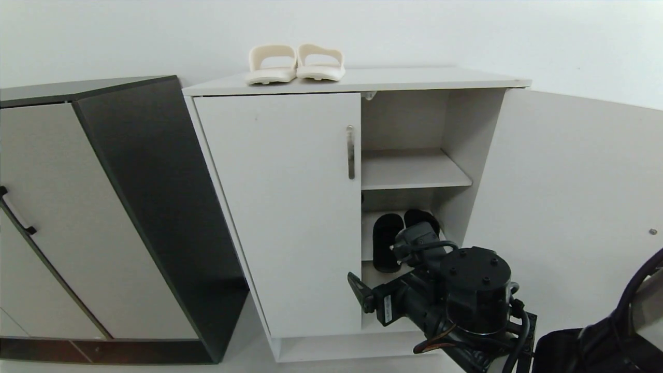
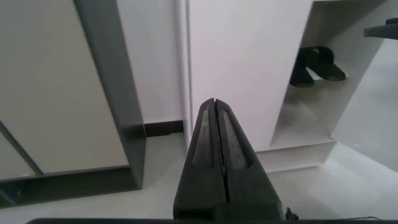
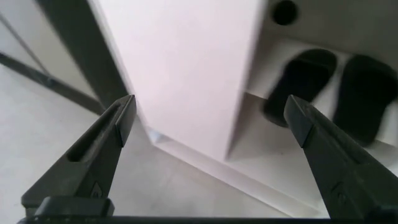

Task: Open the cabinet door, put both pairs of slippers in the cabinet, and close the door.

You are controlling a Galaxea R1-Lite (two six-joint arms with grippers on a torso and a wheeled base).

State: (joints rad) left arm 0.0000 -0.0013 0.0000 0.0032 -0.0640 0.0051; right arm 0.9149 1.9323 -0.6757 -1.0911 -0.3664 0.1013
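Right gripper (image 3: 209,104) is hovering released near black slippers (image 1: 396,235) lying inside the cabinet (image 1: 476,134); left gripper (image 2: 214,106) is sitting clenched.

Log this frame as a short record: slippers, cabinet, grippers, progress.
cream slide slippers: paired on top of the white cabinet
black slippers: inside, on the second shelf down, right side
cabinet state: right side open, left door shut
left gripper: shut, empty
right gripper: open, empty, before the lower opening
progress: one pair stowed, one left
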